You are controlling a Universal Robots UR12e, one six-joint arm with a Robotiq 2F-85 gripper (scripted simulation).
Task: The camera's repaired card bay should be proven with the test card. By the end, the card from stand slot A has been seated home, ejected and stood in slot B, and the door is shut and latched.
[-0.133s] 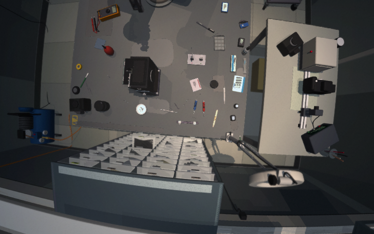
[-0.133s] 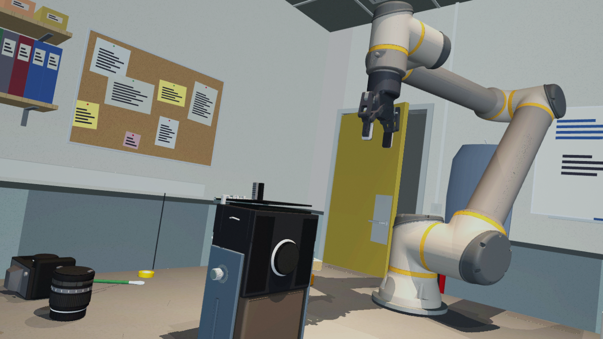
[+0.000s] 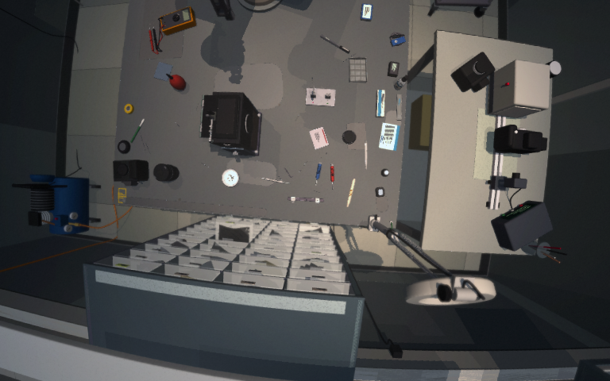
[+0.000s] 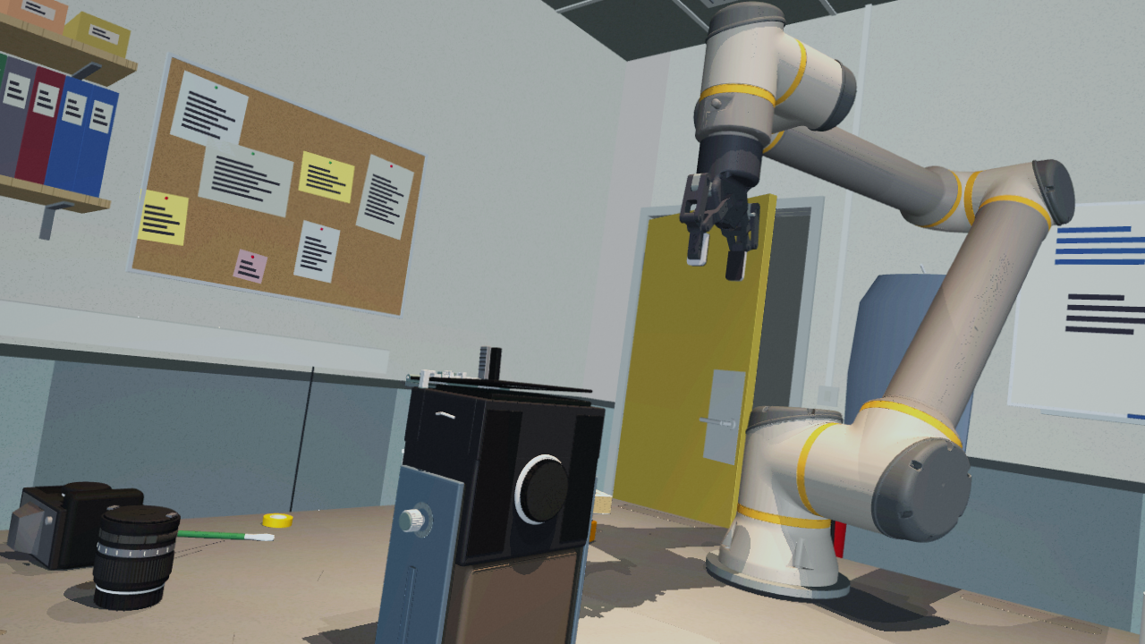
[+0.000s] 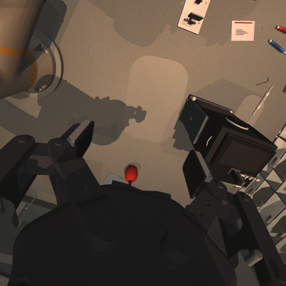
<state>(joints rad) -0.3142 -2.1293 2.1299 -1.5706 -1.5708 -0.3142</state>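
The black camera body [image 5: 226, 141] [image 4: 512, 489] [image 3: 231, 123] stands on the bench, well below and to one side of me. Its dark door [image 4: 420, 553] lies on the top face. The white card stand [image 5: 194, 16] [image 3: 320, 96] lies flat on the bench beyond the camera, with two dark slot holders on it. A red blower bulb [image 5: 131, 173] [image 3: 177, 82] lies on the bench beneath me. My gripper [image 4: 717, 258] [image 5: 137, 157] hangs high above the bench, open and empty.
A grey parts cabinet [image 3: 225, 287] with many small drawers runs along the bench edge. A spare camera and lens [image 4: 132, 557] sit at one end. Screwdrivers [image 3: 325, 173], a paper note [image 5: 242, 31], a tape roll [image 4: 278, 520] and small tools are scattered around.
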